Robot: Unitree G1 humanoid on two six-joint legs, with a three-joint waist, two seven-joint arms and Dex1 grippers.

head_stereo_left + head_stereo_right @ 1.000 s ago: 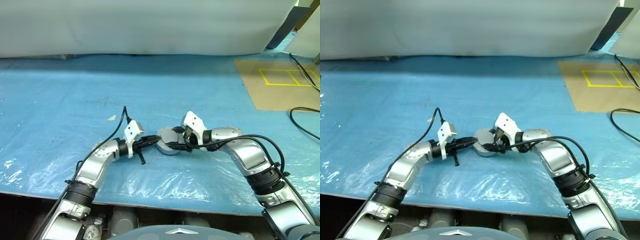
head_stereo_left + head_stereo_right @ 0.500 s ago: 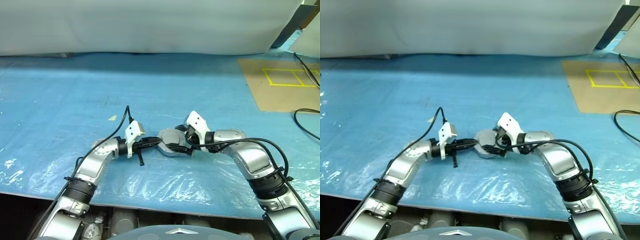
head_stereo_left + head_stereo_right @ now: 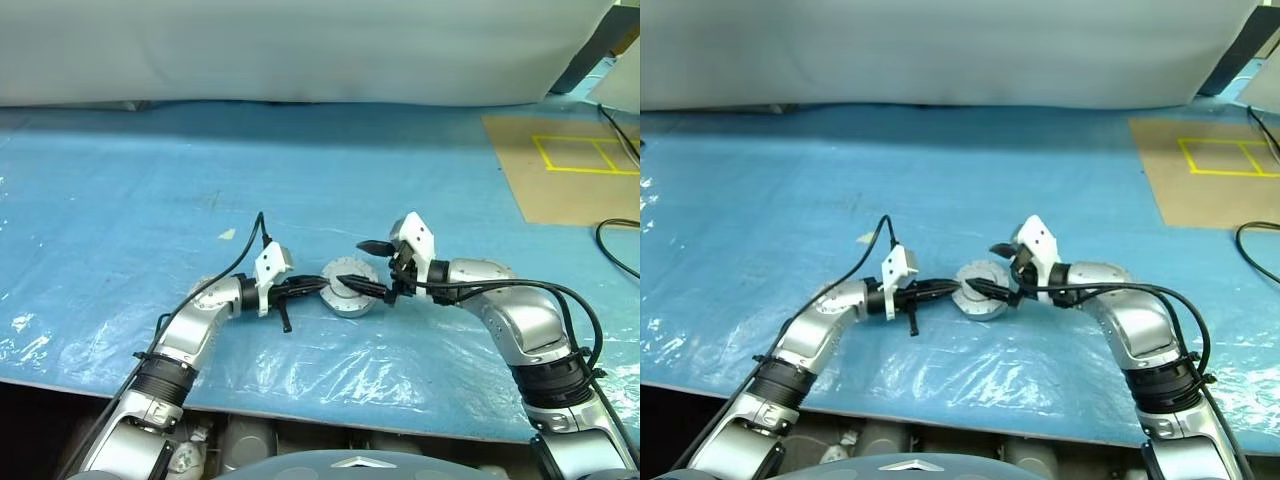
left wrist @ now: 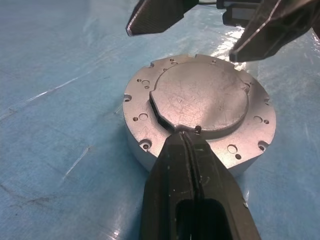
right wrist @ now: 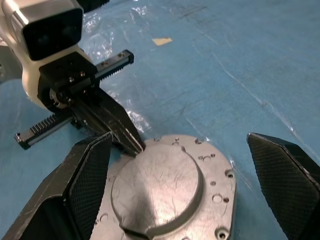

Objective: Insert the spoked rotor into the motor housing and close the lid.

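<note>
The motor housing, a round grey metal cup, sits on the blue table with its smooth grey lid lying flat and closed on top. The spoked rotor is hidden. My left gripper is shut, and its joined tips rest at the lid's near edge. My right gripper hangs open just above the housing's right side, holding nothing, with one finger on either side of the lid in the right wrist view.
Crinkled clear plastic covers the blue table. A brown board with yellow tape lies at the back right, and a black cable runs near it. A small tan scrap lies behind my left arm. The table's front edge is close.
My right gripper has opened wide and lifted up off the housing. My left gripper has stayed shut at the lid's edge. The camera has shifted slightly.
</note>
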